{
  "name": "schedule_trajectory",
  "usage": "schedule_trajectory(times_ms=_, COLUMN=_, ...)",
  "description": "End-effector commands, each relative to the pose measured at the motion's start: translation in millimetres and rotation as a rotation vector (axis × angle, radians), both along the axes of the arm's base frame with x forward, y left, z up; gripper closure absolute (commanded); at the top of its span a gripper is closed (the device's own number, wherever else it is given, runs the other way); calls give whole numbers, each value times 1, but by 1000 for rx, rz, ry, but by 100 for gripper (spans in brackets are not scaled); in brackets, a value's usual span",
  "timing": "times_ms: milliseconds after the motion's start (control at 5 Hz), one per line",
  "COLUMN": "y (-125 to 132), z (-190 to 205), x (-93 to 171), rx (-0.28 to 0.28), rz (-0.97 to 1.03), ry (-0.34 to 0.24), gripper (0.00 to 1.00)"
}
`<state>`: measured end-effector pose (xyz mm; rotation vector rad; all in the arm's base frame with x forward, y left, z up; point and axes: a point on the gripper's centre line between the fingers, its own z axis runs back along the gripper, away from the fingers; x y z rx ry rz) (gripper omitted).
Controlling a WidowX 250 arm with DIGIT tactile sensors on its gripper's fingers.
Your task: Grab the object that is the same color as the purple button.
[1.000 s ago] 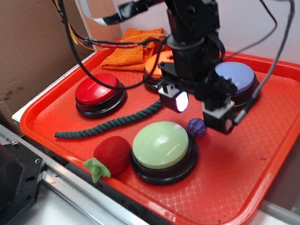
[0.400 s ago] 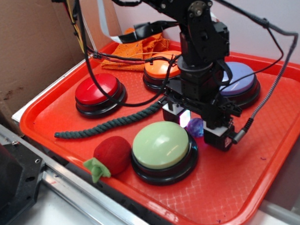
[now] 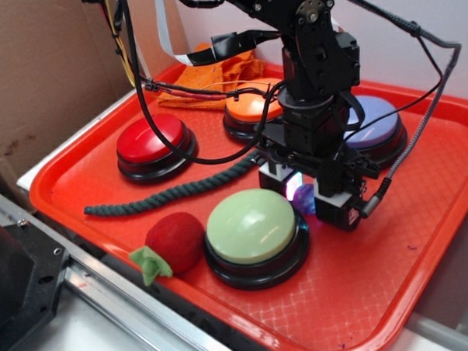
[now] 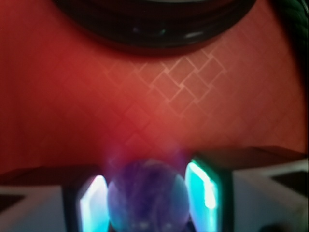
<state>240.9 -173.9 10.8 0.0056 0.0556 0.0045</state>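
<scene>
The object, a small mottled dark-purple ball [image 3: 303, 196], rests on the red tray [image 3: 378, 270] just behind the right side of the pale green button. My gripper [image 3: 306, 197] is down around it, one finger on each side. In the wrist view the ball [image 4: 147, 195] fills the gap of my gripper [image 4: 147, 203], and both glowing pads [image 4: 200, 193] press against its sides. The purple button [image 3: 375, 119], a lavender-blue dome on a black base, stands behind my arm at the right and is partly hidden by it.
The pale green button [image 3: 252, 225] sits close in front of the ball. A red button [image 3: 151, 139], an orange button [image 3: 250, 106], a dark green rope [image 3: 173, 194], a red plush strawberry [image 3: 175, 240] and an orange cloth [image 3: 214, 71] share the tray. A cardboard box [image 3: 43, 67] stands to the left.
My gripper came down from above the tray and lowered around the purple ball. Its fingers have drawn in against the ball's sides.
</scene>
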Motion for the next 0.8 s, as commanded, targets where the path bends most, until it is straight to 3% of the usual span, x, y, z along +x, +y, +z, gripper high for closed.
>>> schedule_trajectory(times_ms=0, y=13, z=64, x=12, rx=64, rz=-135, ry=-13, gripper=100)
schedule_trajectory(times_ms=200, y=18, z=103, x=8, rx=87, rz=-102, ry=-57, gripper=100)
schedule_trajectory(times_ms=400, y=18, z=142, x=3, rx=61, rz=-84, ry=-131, gripper=100)
schedule_trajectory(times_ms=600, y=24, z=169, x=1, rx=-32, rz=-98, ry=-185, gripper=100)
